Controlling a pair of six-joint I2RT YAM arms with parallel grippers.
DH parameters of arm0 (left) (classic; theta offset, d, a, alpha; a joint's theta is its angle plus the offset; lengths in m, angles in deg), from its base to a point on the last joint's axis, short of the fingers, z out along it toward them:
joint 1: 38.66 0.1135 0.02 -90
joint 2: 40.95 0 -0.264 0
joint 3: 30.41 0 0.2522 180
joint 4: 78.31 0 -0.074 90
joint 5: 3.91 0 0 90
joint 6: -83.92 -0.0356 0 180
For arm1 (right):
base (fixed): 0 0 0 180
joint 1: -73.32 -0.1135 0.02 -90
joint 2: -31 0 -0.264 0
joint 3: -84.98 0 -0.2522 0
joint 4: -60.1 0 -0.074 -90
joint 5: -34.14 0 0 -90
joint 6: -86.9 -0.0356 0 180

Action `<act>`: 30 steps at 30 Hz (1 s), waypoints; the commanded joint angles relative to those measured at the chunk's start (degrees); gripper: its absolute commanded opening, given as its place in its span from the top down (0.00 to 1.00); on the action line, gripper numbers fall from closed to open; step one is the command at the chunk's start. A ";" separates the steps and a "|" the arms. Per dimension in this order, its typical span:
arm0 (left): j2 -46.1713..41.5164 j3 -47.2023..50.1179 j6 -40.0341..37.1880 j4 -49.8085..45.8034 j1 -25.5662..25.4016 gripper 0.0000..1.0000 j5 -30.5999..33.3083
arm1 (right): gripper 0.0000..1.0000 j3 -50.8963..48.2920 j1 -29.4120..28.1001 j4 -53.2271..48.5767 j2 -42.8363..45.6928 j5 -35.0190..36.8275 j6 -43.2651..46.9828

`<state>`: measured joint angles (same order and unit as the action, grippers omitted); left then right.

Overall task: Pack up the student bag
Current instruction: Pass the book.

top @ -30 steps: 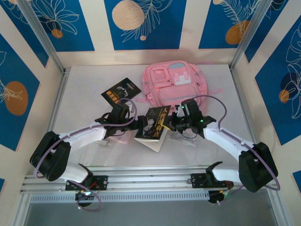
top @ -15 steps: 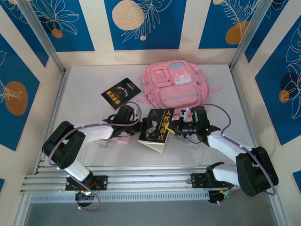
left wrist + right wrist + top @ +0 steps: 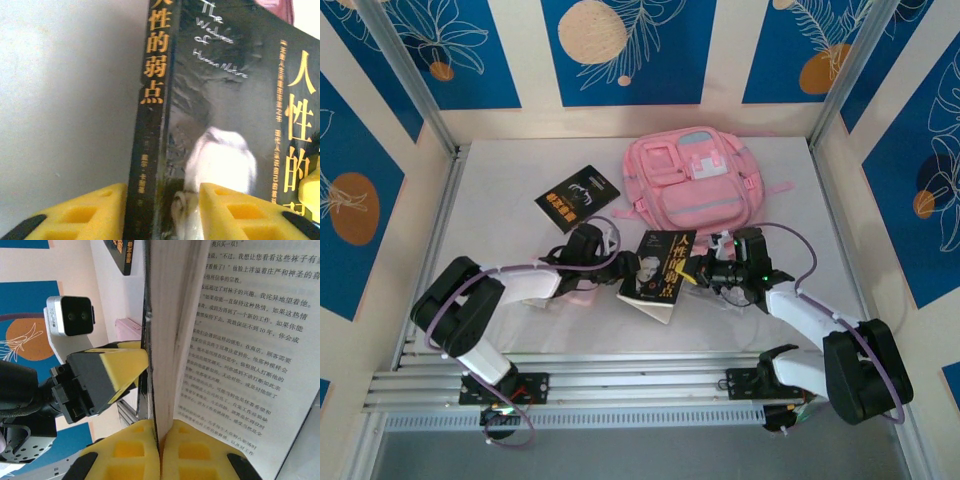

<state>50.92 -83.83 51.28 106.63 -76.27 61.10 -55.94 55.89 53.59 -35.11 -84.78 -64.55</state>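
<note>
The pink student bag (image 3: 695, 180) lies flat at the back of the table with its front pockets up. In front of it, a black book (image 3: 662, 262) with yellow Chinese title is held up between both arms. My left gripper (image 3: 620, 266) is still closing around the book's spine end; in the left wrist view its yellow pads (image 3: 100, 210) flank the spine of the book (image 3: 220, 100). My right gripper (image 3: 696, 268) is shut on the opposite edge. In the right wrist view the gripper (image 3: 160, 427) pinches the cover and page block (image 3: 167, 315), and one printed page hangs loose.
A second black book (image 3: 578, 196) lies at the back left of the white table (image 3: 500, 200). A flat pink item (image 3: 572, 291) lies under the left arm. White pages (image 3: 658, 310) rest below the held book. Metal frame posts and patterned walls close in the sides.
The left gripper is closing from wide open toward the book's spine. Both grippers and the book have shifted slightly toward the near edge, and the right arm has stretched out lower.
</note>
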 commanded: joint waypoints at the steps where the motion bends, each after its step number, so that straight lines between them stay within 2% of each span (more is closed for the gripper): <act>1: -3.00 -0.02 0.83 3.53 -0.55 0.75 -1.91 | 1.00 0.13 0.25 0.19 0.68 0.87 1.77; 3: -4.31 -0.46 -0.21 1.76 -0.33 0.88 -1.15 | 1.00 0.58 0.16 -0.83 0.64 1.26 1.99; 5: -6.16 -1.02 -1.68 -0.58 0.02 0.95 0.10 | 1.00 1.57 -0.21 -3.06 0.91 2.69 2.29; 6: -7.21 -1.40 -2.39 -2.17 0.44 0.97 0.82 | 0.90 2.42 -0.61 -4.75 1.07 3.72 2.70; 8: -9.24 -2.06 -3.03 -4.60 1.78 1.00 2.05 | 0.36 4.80 -1.55 -10.38 1.32 7.69 2.36; 9: -10.44 -2.32 -3.20 -5.27 2.68 1.00 2.59 | 0.17 6.74 -2.29 -14.42 1.41 10.35 2.15; 10: -11.77 -2.65 -3.47 -5.86 3.62 1.00 3.32 | 0.07 8.84 -3.27 -18.59 1.42 13.07 1.98; 11: -12.83 -3.08 -3.90 -6.54 4.37 1.00 4.48 | 0.00 10.69 -4.20 -22.15 1.37 15.46 1.63; 14: -15.77 -5.23 -6.85 -8.79 6.21 1.00 9.69 | 0.01 15.39 -7.53 -28.11 1.25 21.16 -0.08; 17: -16.56 -7.34 -8.06 -7.05 7.99 1.00 14.66 | 0.01 17.20 -11.24 -26.19 1.24 23.96 -5.29; 19: -16.14 -8.24 -7.76 -4.28 8.63 1.00 18.13 | 0.01 17.27 -13.79 -21.97 0.94 25.79 -10.02; 24: -12.91 -8.11 -2.08 8.40 8.86 1.00 27.54 | 0.01 16.87 -22.54 -6.50 -1.16 36.64 -18.80; 30: -9.79 -6.96 5.24 17.28 8.10 1.00 31.12 | 0.01 16.53 -27.77 13.34 -9.52 41.15 -27.32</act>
<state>41.13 -89.98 51.68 112.46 -67.74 87.61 -39.37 29.59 52.76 -40.68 -49.24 -84.50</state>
